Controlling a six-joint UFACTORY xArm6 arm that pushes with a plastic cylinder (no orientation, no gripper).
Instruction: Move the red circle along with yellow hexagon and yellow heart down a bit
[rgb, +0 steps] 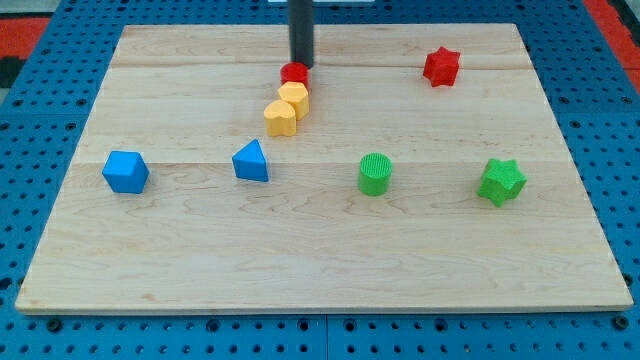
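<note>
The red circle (293, 72) lies near the view's top centre. The yellow hexagon (295, 97) sits just below it and touches it. The yellow heart (280, 118) sits below and slightly left of the hexagon, touching it. The three form a short line slanting down to the left. My tip (301, 65) comes down from the view's top edge and stands right at the upper right side of the red circle, in contact with it or very close.
A red star (441, 66) lies at the top right. A blue cube (126, 171) and a blue triangle (251, 161) lie at the left. A green cylinder (375, 173) and a green star (501, 181) lie at the right. The wooden board (320, 260) ends in blue pegboard.
</note>
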